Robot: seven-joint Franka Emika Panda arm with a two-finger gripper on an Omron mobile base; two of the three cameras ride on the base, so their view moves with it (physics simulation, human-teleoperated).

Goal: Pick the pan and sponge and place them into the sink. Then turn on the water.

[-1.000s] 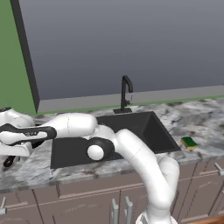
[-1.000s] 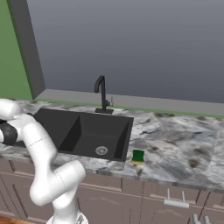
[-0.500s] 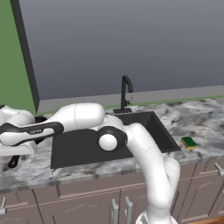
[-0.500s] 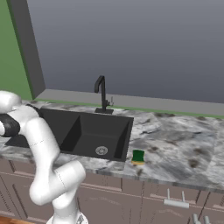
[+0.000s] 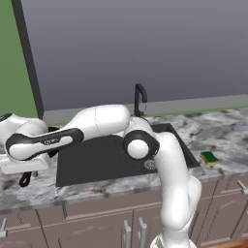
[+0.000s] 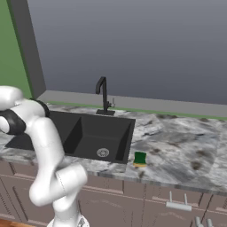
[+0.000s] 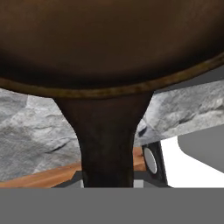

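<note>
Counter, grey marbled stone, runs the full width over brown cabinets; the arm reaches far out to its left along it. Wall behind is flat grey, w/ a green strip at the left edge.

Sink: matte black basin sunk in the counter, right of the hand in the left base view; also seen in the right base view, round metal drain on its floor. Slim black gooseneck faucet stands at the sink's back edge, well to the right of the hand and behind it. No stream under the spout.

Pan: in the hand view its dark brown inside and rim sit right in front of the camera, handle running straight down toward the fingers. Stone counter and a wood-coloured strip show below it. In the left base view a small dark bit sticks out under the wrist, above the counter left of the sink.

Hand: at the far left, beyond the sink's left edge. Fingers themselves can't be made out, but it's pressed together, pinching the pan handle.

Sponge: green face up, yellow edge, on the counter just right of the sink, well apart from the hand, on the opposite side; same in the right base view.
</note>
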